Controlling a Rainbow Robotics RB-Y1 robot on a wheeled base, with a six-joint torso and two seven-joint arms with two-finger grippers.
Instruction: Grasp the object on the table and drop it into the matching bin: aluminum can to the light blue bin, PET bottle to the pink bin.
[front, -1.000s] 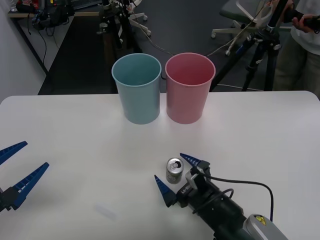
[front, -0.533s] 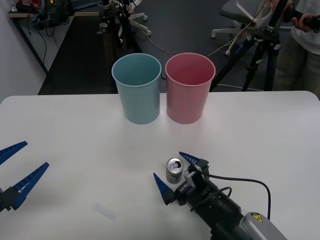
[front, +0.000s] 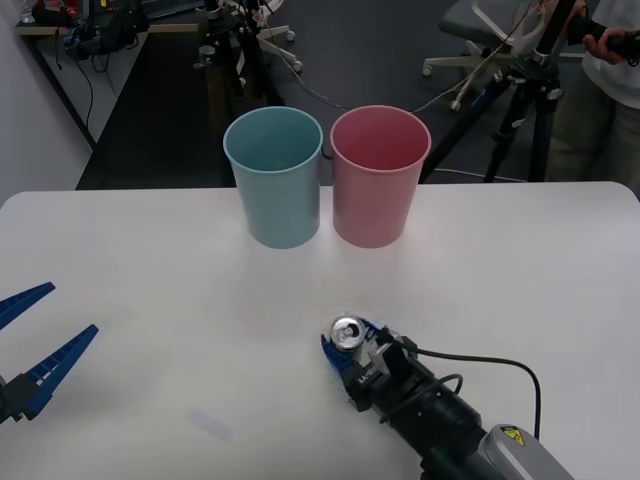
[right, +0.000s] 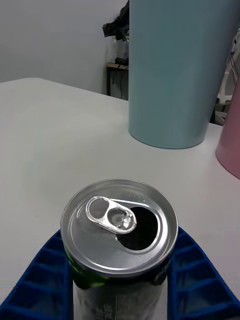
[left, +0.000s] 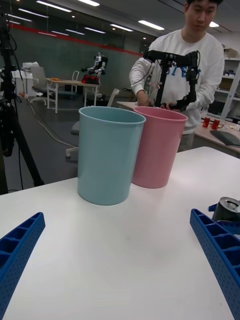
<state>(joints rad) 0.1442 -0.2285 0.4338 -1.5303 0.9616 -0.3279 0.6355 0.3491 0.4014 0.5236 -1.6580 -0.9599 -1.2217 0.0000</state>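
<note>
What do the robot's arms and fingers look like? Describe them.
Both grippers carry bright blue, ribbed, wedge-shaped fingers tapering to points: the left gripper and the right gripper. Behind the right fingers sits a black cylindrical wrist with a black cable looping off it, then a grey arm segment bearing a yellow warning sticker.

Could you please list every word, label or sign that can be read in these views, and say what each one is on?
Aluminum can, held by the right hand: pale print low on its label, too blurred to read.
Right arm: a yellow warning sticker, no legible words.
Light blue bin and pink bin: no text.
</note>
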